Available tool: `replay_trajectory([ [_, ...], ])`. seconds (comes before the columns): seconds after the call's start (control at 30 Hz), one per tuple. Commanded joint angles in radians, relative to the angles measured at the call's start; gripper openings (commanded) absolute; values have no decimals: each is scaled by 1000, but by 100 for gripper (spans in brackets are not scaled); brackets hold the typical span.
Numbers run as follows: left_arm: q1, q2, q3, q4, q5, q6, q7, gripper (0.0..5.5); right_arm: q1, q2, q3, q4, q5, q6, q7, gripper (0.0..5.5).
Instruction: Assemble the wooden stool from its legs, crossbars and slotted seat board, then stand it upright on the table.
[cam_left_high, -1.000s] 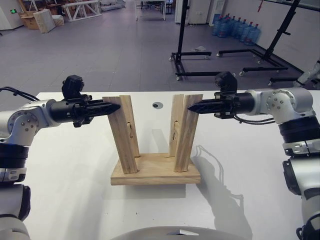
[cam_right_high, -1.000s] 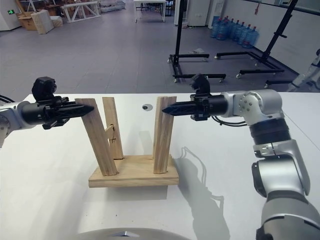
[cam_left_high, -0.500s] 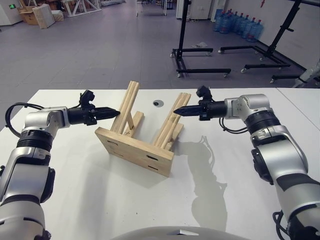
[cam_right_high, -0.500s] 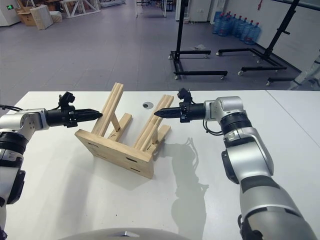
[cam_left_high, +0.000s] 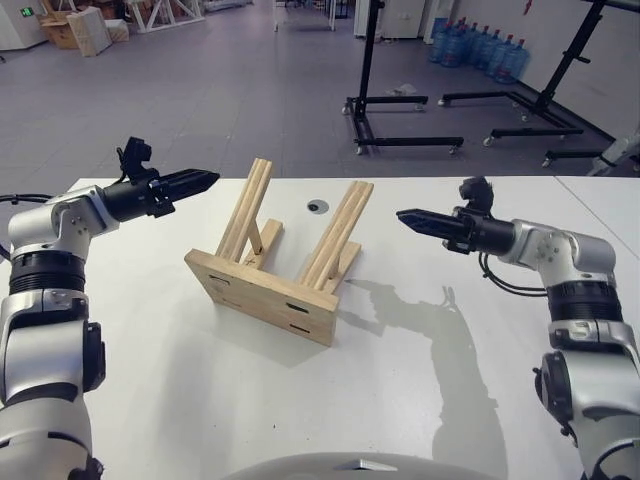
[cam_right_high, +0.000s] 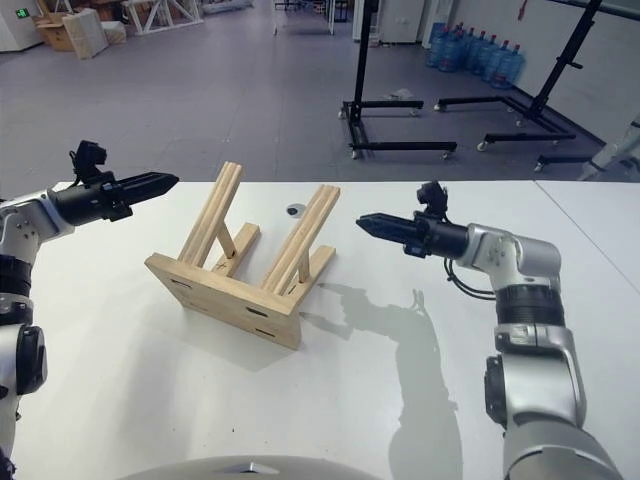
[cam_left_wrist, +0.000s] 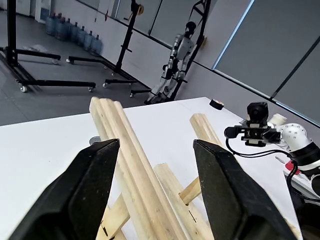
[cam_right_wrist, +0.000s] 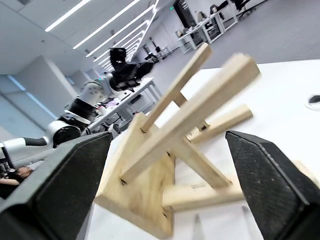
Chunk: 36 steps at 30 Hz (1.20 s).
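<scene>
The assembled wooden stool (cam_left_high: 265, 295) lies tipped on the white table (cam_left_high: 420, 380). Its slotted seat board faces me at a slant and its legs (cam_left_high: 338, 232) point up and away, joined by crossbars. My left gripper (cam_left_high: 205, 181) hovers left of the leg tops, open and clear of them. To the right of the stool, my right gripper (cam_left_high: 405, 215) is open and apart from the legs as well. The left wrist view has the legs (cam_left_wrist: 132, 145) between its fingers (cam_left_wrist: 95, 195). In the right wrist view the stool (cam_right_wrist: 150, 170) lies beyond the fingers (cam_right_wrist: 270, 185).
A small round grommet (cam_left_high: 317, 207) sits in the table behind the stool. Beyond the table's far edge, black wheeled racks (cam_left_high: 400, 100) stand on the grey floor. Bare table lies in front of and on both sides of the stool.
The stool has gone from upside down, legs straight up, to tipped over on the seat's edge. Both grippers, which were at the leg tops, have drawn back outward. The head camera also shifted.
</scene>
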Motion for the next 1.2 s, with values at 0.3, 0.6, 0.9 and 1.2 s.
replay_trajectory([
  [0.3,575,235,-85,-94,502,-1204,-98,268,667,89,30,-526,-187,-579,-113,417],
  [0.6,425,70,-181,24,500,-1266,-56,268,644,99,160,-491,-238,-674,-117,417],
  [0.9,408,55,-205,0,470,-1215,-93,268,607,157,198,-440,-244,-737,-186,417],
  [1.2,434,4,-241,-267,396,-1036,-115,268,592,132,201,-414,-221,-716,-159,417],
])
